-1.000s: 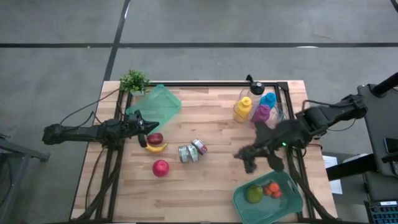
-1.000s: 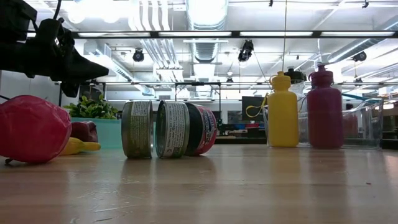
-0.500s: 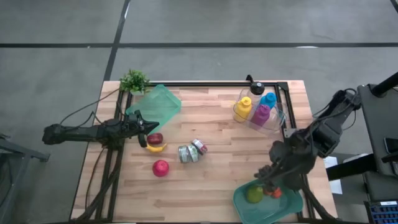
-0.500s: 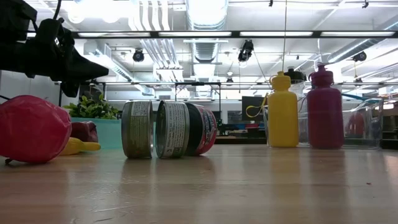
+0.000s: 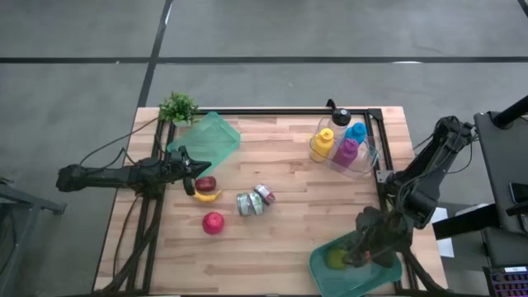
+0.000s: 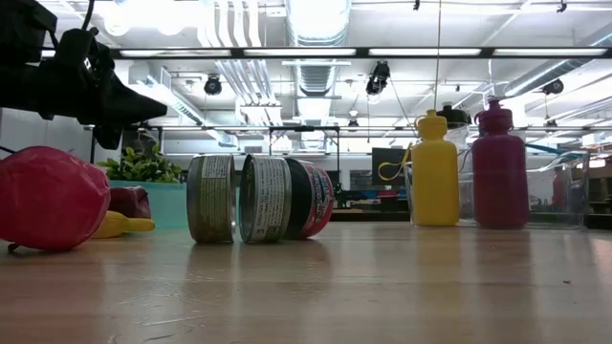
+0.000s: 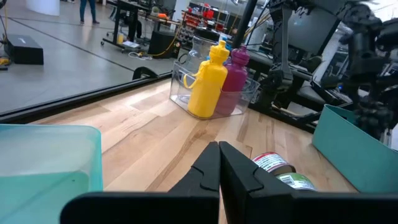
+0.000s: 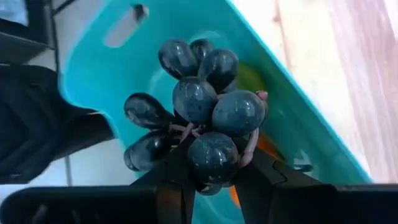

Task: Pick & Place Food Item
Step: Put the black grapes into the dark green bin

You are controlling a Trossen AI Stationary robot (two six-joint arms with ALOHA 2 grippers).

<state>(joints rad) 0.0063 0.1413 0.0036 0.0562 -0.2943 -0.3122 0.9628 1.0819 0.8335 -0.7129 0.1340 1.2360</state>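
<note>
My right gripper [image 8: 211,173] is shut on a bunch of dark purple grapes [image 8: 200,118] and hangs over the teal tray [image 5: 330,277] at the table's near right corner. In the high view the gripper [image 5: 364,249] covers part of the tray. A green fruit [image 5: 335,259] lies in the tray, with something orange [image 8: 268,147] beside it. My left gripper [image 7: 219,163] waits shut at the table's left side [image 5: 195,168], above a dark red fruit [image 5: 205,183] and a banana [image 5: 207,196]. A red fruit [image 5: 213,222] lies nearer the front. My right gripper pinches the grape bunch between its two fingers [image 8: 173,182], at the pinkish stem end [image 8: 186,130] nearest the fingers. The fingers slant down from above. The bunch sticks out past the fingertips, lifted clear above the tray.
Three tins [image 5: 252,200] lie on their sides mid-table. A clear box with yellow, purple and blue bottles [image 5: 341,145] stands at the far right. A teal bin [image 5: 208,139] and a small plant [image 5: 178,107] are at the far left. A black frame rail [image 5: 388,214] runs along the right edge.
My right gripper has swung from the table's middle right toward the near edge and down over the teal tray, rolling its wrist as it went. It stayed shut on the grapes.
</note>
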